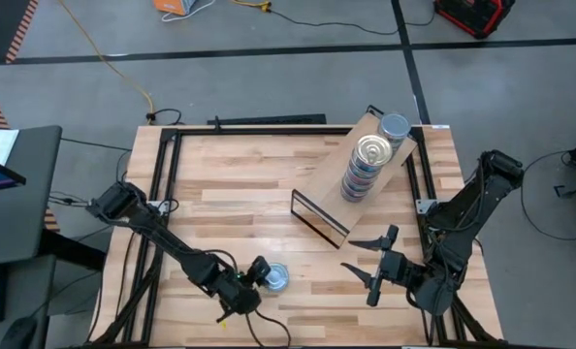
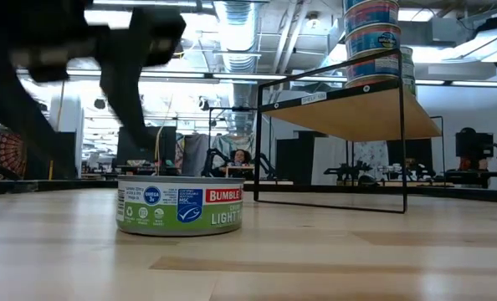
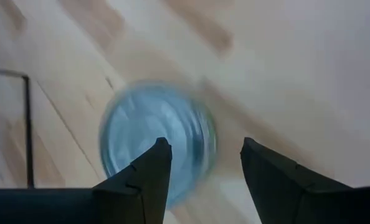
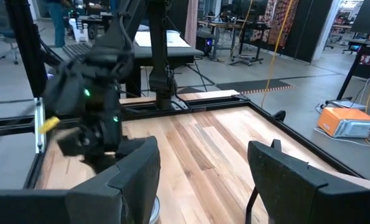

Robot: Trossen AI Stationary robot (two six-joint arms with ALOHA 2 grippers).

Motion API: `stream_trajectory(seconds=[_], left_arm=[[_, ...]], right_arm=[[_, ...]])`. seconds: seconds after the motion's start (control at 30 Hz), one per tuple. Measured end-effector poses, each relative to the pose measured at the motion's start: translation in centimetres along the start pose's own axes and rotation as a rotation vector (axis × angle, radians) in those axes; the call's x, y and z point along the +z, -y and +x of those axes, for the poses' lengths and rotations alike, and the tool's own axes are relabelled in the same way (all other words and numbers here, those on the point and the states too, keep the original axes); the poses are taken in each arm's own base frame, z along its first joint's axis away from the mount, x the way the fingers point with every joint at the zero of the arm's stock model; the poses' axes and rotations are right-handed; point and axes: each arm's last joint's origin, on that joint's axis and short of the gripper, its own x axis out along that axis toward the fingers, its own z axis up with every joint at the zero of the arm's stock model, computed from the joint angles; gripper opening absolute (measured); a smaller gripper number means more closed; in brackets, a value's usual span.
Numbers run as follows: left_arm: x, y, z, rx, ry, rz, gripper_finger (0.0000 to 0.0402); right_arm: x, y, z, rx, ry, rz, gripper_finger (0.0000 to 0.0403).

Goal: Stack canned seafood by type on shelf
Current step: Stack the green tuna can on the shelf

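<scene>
My left gripper (image 3: 202,163) hangs low over 1 flat round blue-lidded metal tin (image 3: 154,140) – jaws apart, tin just beneath 1 finger, unheld. Right gripper (image 1: 371,267) wide, idle.

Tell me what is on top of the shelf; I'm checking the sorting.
On the shelf stand two stacks of tins: a tall gold-lidded stack and a blue-lidded stack behind it. The lower tins' lids are covered, so their types cannot be confirmed.

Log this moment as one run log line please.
left gripper: open, beside loose tin | right gripper: open, waiting | shelf: two stacks
</scene>
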Motion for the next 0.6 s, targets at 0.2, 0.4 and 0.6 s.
stream_trajectory(seconds=[0.2,0.4,0.6], left_arm=[[0.0,0.4,1.1,0.122,-0.020,0.059,0.0175],[-0.4,0.7,1.8,0.161,-0.074,0.115,0.0157],[-1.8,-0.2,3.0,0.199,-0.154,0.105,0.0112]], right_arm=[[0.0,0.0,0.0,0.001,0.002,0.008,0.0271],[0.0,0.0,0.0,0.001,0.001,0.007,0.0271],[0.0,0.0,0.0,0.001,0.002,0.006,0.0271]])
